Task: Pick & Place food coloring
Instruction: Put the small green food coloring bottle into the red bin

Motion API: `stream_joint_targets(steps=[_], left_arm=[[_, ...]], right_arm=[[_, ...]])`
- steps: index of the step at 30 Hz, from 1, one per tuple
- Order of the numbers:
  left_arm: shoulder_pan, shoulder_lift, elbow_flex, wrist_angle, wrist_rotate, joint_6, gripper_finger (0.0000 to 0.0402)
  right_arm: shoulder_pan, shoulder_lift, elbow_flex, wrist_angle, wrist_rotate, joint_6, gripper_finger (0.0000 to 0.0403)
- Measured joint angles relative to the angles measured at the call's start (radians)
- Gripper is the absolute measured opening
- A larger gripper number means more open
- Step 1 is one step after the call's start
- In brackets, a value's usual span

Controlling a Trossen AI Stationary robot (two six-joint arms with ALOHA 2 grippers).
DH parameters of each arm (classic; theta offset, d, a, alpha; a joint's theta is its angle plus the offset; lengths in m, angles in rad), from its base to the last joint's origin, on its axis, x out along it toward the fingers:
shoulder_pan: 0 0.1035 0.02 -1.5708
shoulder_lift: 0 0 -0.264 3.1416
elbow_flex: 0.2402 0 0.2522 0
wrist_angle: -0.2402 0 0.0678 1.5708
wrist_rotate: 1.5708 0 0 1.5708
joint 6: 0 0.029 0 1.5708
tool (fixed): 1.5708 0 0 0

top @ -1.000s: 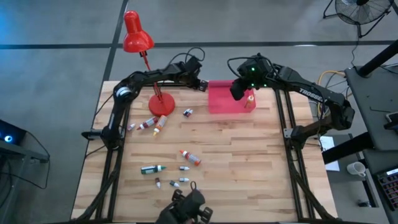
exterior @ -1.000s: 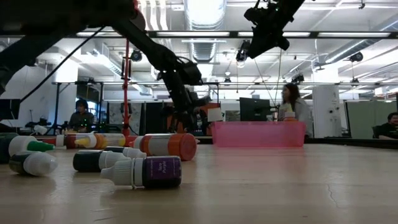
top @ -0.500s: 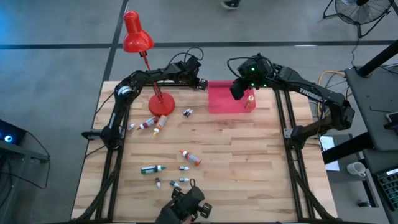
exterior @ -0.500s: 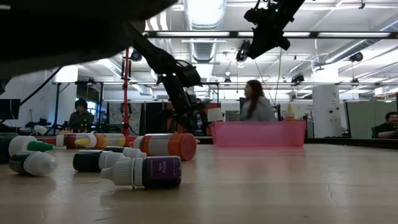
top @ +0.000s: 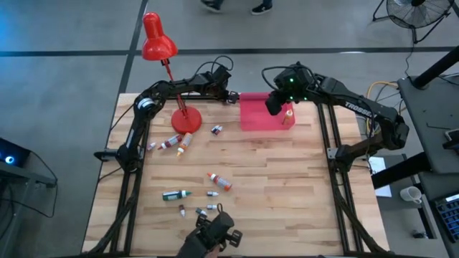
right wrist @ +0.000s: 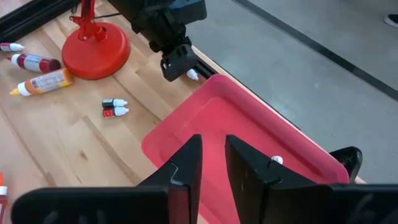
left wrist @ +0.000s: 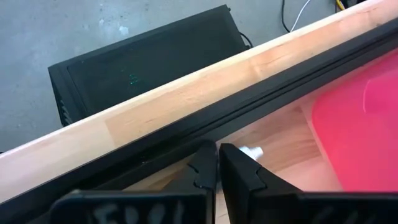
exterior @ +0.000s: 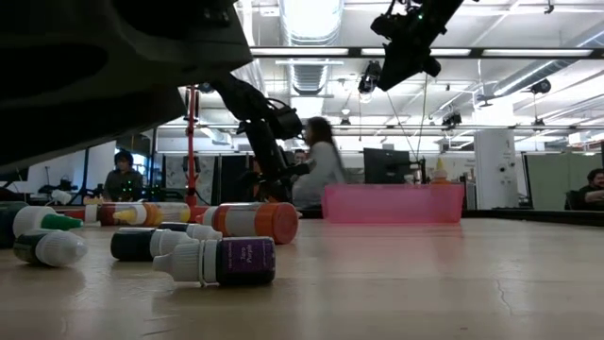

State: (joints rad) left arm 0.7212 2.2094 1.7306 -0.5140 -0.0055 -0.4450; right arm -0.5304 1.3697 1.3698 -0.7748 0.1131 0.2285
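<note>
The left gripper (top: 233,98), fingers pressed together, sits above a small whitish bottle (left wrist: 251,151), mostly hidden. The right gripper (top: 275,106), slightly parted and empty, hovers over the pink tray (top: 251,118) at twelve o'clock.

Tiny bottles' (top: 209,208) colours too small

Left hand (top: 234,99) pinched closed; right hand (top: 273,107) slightly parted, empty.
</note>
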Motion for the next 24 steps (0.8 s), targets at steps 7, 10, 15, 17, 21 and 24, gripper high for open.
stream_joint_targets(steps=[7,10,15,17,21,24], left_arm=[[0.0,0.004,0.0,-0.004,0.001,0.003,0.0],[-0.007,0.006,0.0,-0.048,0.008,0.008,0.0],[-0.025,0.009,-0.003,-0.119,0.018,0.037,0.0],[-0.032,0.009,-0.003,-0.128,0.02,0.04,0.0],[-0.051,-0.01,-0.005,-0.151,0.081,0.056,0.0],[-0.066,-0.021,0.0,-0.139,0.067,0.058,0.0]], right_arm=[[0.0,0.0,-0.011,-0.001,0.003,-0.003,0.0066],[0.0,0.0,-0.017,-0.002,0.003,-0.003,0.0069],[0.0,0.0,-0.024,-0.002,0.003,-0.003,0.0073],[-0.001,0.0,-0.027,-0.003,0.003,-0.004,0.0073],[-0.001,0.0,-0.032,-0.003,0.003,-0.006,0.0068],[0.0,0.0,-0.034,-0.004,0.003,-0.018,0.0064]])
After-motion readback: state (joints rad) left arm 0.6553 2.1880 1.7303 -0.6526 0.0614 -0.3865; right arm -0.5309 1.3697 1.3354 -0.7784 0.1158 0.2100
